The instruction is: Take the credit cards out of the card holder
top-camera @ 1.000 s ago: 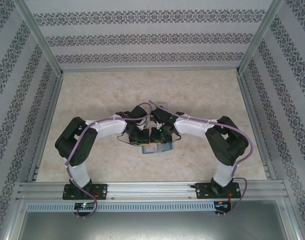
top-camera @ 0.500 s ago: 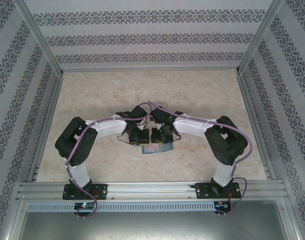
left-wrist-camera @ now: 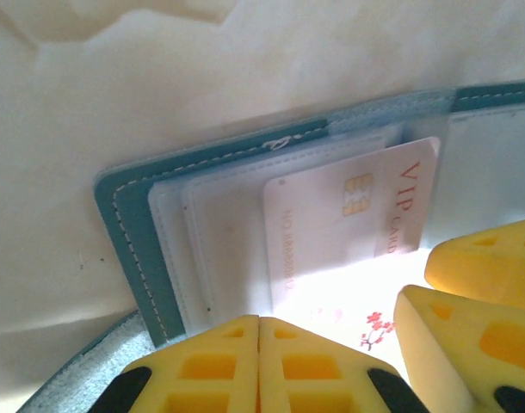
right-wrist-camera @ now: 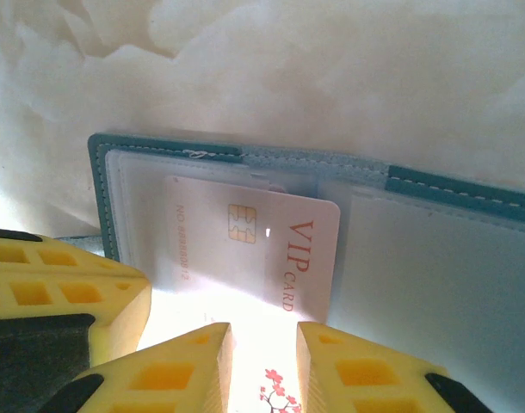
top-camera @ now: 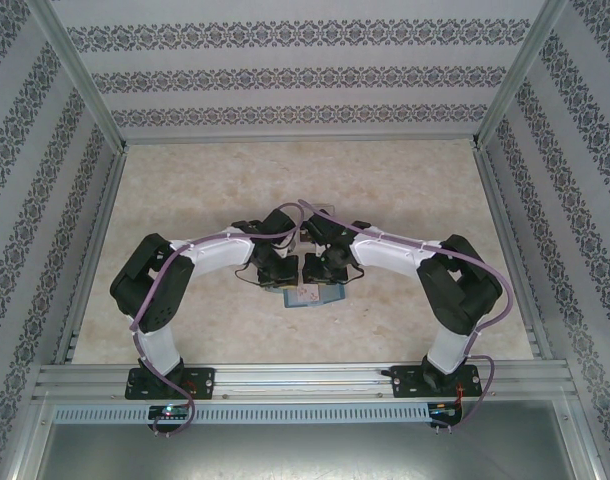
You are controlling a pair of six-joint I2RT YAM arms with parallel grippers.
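The left gripper (left-wrist-camera: 259, 366) has its yellow fingers pressed flat together with nothing visible between them, low over the near part of the card holder (left-wrist-camera: 125, 215). The tips are in the frame, but can't tell if they touch it. The right gripper (right-wrist-camera: 262, 370) has its fingers apart with a narrow gap, and the bright lower end of a card (right-wrist-camera: 254, 241) shows in that gap. Can't tell whether either finger touches the card. From the left wrist, the right gripper's two yellow fingers sit just beside the left pair, at the card's edge. The card holder is teal with pale stitching and lies open and flat on the table (top-camera: 185, 190), roughly mid-table and a bit toward the arm bases, right under both wrists in the top view. Inside it are clear pockets (left-wrist-camera: 211, 232) stacked in layers. The card is whitish, with a gold chip (right-wrist-camera: 242, 225), red-orange "VIP CARD" lettering, a printed number along one side and a small red blossom print at the end nearest the grippers. Its chip end lies over the clear pockets near the holder's stitched edge, slightly askew to the holder. Can't tell how much of it is tucked in. The table is pale marble-look, with patterned walls (top-camera: 305, 80) around it.
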